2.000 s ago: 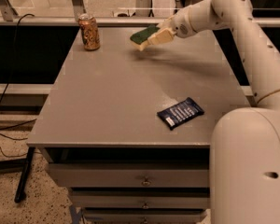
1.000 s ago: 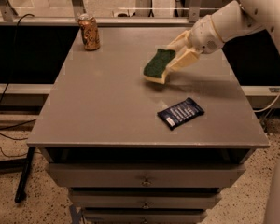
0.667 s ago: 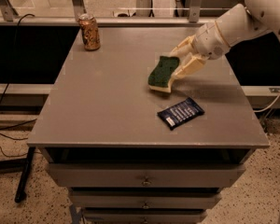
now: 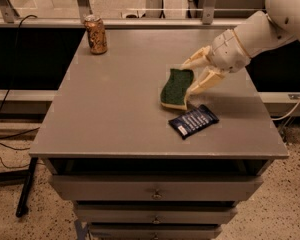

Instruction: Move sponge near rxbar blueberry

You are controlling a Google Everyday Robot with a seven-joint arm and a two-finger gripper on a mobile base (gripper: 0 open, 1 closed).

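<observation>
The sponge [image 4: 176, 88], dark green on top with a pale yellow base, is tilted between my opening fingers at the right middle of the table. Its lower edge is at or just above the tabletop. One finger [image 4: 194, 60] lies along the sponge's upper end. The other finger [image 4: 202, 83] lies along its right side. The rxbar blueberry [image 4: 193, 120], a flat navy wrapper with white text, lies on the table just below and to the right of the sponge, a small gap apart.
A brownish drink can [image 4: 96, 34] stands upright at the table's [image 4: 115, 109] far left corner. My white arm [image 4: 255, 34] reaches in from the upper right. Drawers sit under the table's front edge. A railing runs behind the table.
My gripper has carried the sponge from the far side of the table forward and down, to just beside the rxbar blueberry. The can and the bar have not moved.
</observation>
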